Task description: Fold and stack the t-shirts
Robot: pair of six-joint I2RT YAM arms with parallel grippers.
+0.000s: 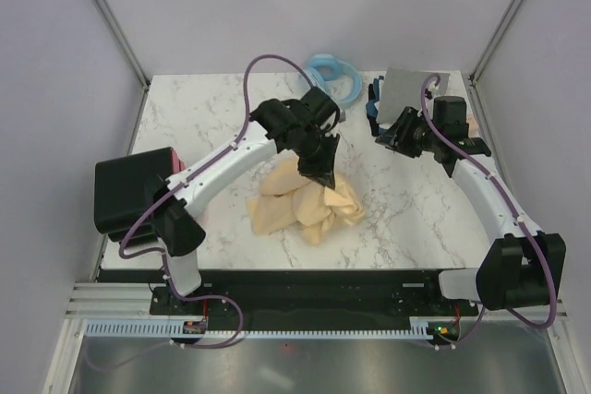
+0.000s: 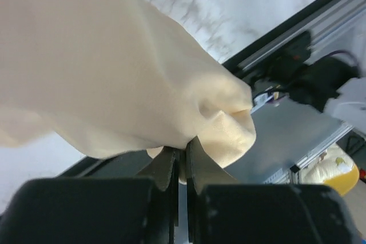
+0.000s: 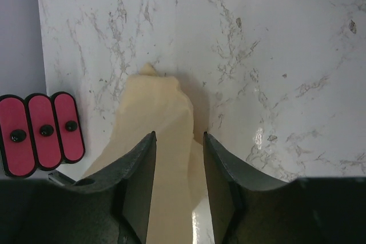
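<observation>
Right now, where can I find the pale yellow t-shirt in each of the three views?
Top external: the pale yellow t-shirt lies crumpled mid-table, under the left gripper.
Left wrist: the t-shirt fills the upper left, pinched in the shut left gripper.
Right wrist: the t-shirt is at lower centre, beyond the open right gripper.
Shared landmark: the marble table.
</observation>
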